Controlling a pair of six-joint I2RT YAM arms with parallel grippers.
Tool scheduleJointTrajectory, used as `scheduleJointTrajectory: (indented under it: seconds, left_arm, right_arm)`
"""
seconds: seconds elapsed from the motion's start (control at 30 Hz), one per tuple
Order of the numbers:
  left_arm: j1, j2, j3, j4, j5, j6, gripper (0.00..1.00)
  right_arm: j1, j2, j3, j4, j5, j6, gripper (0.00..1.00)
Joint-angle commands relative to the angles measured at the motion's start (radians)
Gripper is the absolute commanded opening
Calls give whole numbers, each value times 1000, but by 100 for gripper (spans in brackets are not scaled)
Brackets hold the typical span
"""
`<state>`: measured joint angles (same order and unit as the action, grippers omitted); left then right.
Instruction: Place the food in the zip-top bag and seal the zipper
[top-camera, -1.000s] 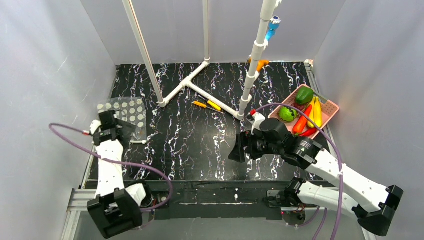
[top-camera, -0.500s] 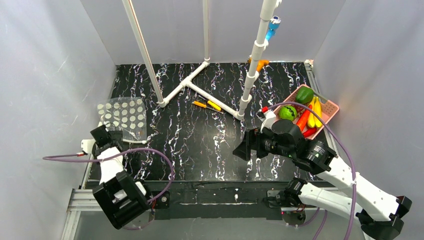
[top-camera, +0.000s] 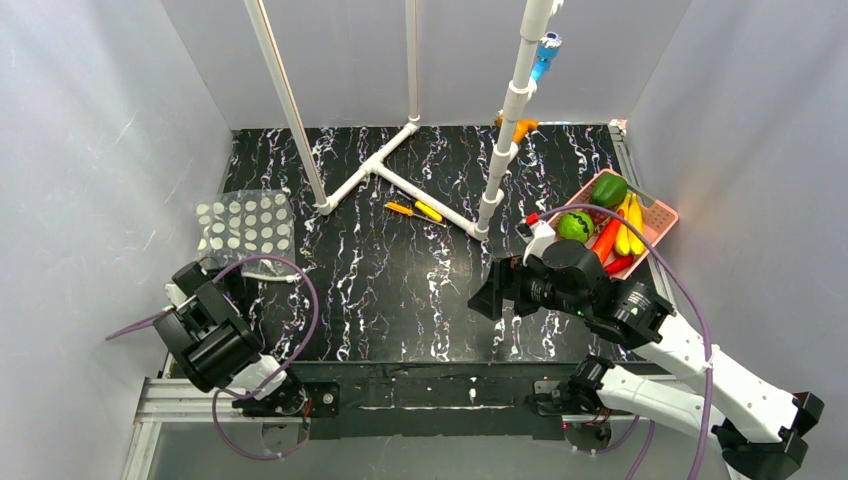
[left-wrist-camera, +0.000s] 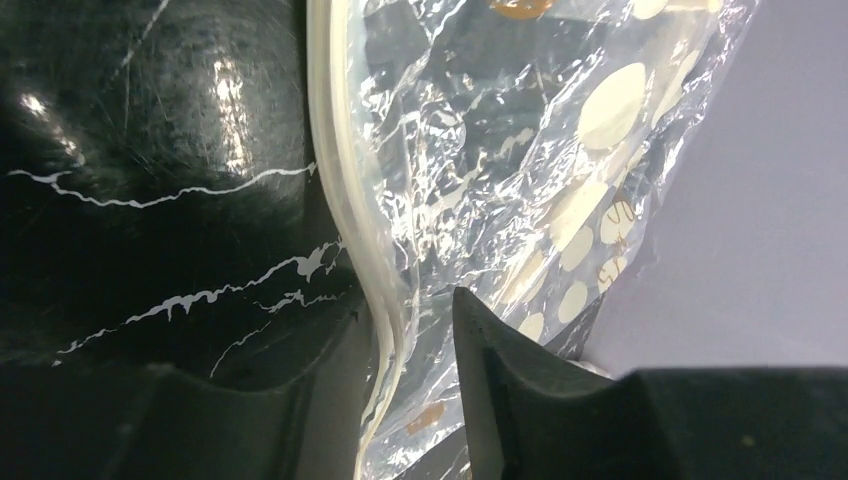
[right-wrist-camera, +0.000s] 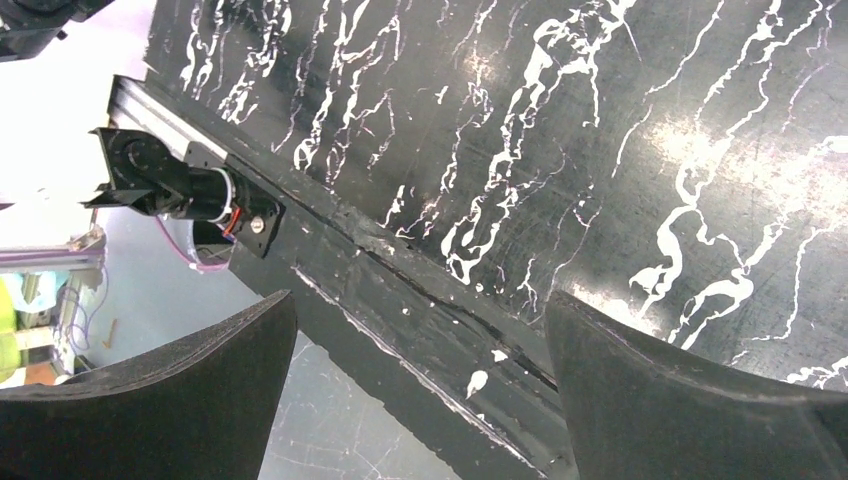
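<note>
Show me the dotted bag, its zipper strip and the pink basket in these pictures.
dotted bag (top-camera: 245, 225): top view, on the middle of its dotted face.
zipper strip (left-wrist-camera: 340, 200): left wrist view, on the pale strip along the bag's edge.
pink basket (top-camera: 659, 217): top view, on its bare floor near the right corner.

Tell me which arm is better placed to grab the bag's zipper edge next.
Left. The left gripper sits at the zip-top bag near edge, with the zipper strip between its jaws. The right gripper hangs open over bare table in the middle, well away from the bag.
</note>
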<state>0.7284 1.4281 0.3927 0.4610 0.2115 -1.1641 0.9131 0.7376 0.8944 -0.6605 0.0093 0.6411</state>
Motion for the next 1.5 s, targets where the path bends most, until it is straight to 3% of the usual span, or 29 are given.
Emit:
scheduleJointTrajectory:
  seconds: [0.0,0.1,0.2,0.4,0.5,0.7,0.8,0.87,0.9,1.0,1.1,1.23,1.47]
  left_arm:
    - [0,17,-53,23,66,5,31]
    - [0,-13,-44,-15,58,35,19]
    - [0,-56,-30,-78,53,52,0]
    - [-53,-257,121,-536,-44,160,0]
    - [-154,-404,206,-758,-180,240,0]
    - [-288,-710,341,-1148,-292,333,0]
    - [-289,-835,598,-1303,-148,455,0]
    - [-300,-794,728,-1379,-86,504,0]
    - [-357,-751,785,-1402,-6,494,0]
    - [-473,-675,824,-1417,16,460,0]
    - [-690,-582,852,-1423,-92,413,0]
    - [-1122,-448,900,-1452,-399,319,0]
    - [-1437,-310,819,-1295,-426,265,0]
  right_arm:
    - [6,33,30,-34,52,25,100]
    - [6,83,55,-89,104,34,100]
    - [6,154,108,-204,208,61,100]
    - [6,238,152,-315,318,44,100]
    - [6,211,117,-259,286,10,100]
    - [6,175,70,-104,155,-61,100]
    - [7,227,98,-60,44,-129,100]
    - [27,255,140,-62,22,-142,100]
    - [67,262,152,14,26,-167,100]
    - [88,301,221,25,3,-168,100]
    - [133,328,259,84,3,-182,100]
    - [136,346,279,162,-76,-113,100]
    - [136,196,129,315,-62,21,100]
